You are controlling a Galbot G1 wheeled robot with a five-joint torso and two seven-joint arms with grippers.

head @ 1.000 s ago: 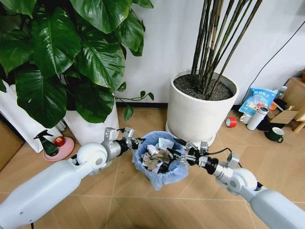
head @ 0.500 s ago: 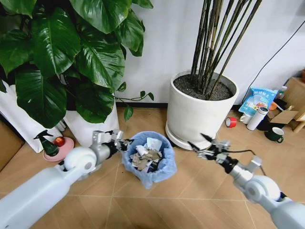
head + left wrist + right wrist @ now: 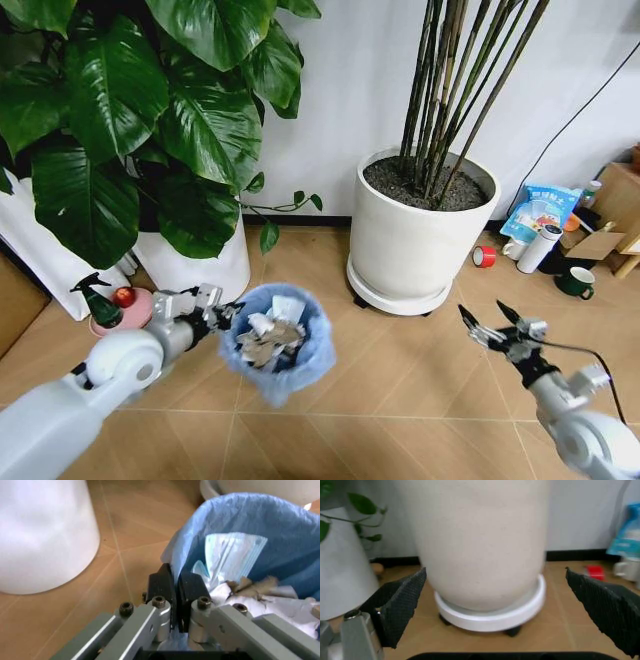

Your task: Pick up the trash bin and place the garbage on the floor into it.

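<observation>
Gripping the rim of the small round black trash bin [image 3: 276, 342] lined with crinkly light-blue plastic, our left gripper [image 3: 222, 315] holds it above the chevron wood-look floor [image 3: 400, 390]; crumpled white paper garbage [image 3: 268, 335] sits inside. Our right gripper [image 3: 492, 321] hangs wide apart before the large white plant pot [image 3: 410, 240].

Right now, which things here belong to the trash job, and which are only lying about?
Job:
- bin, held at its rim by the left end effector
- garbage inside it
- right end effector, open, over bare floor

Lying about:
- spray bottle
- plant pot
- tape roll
- mug
</observation>
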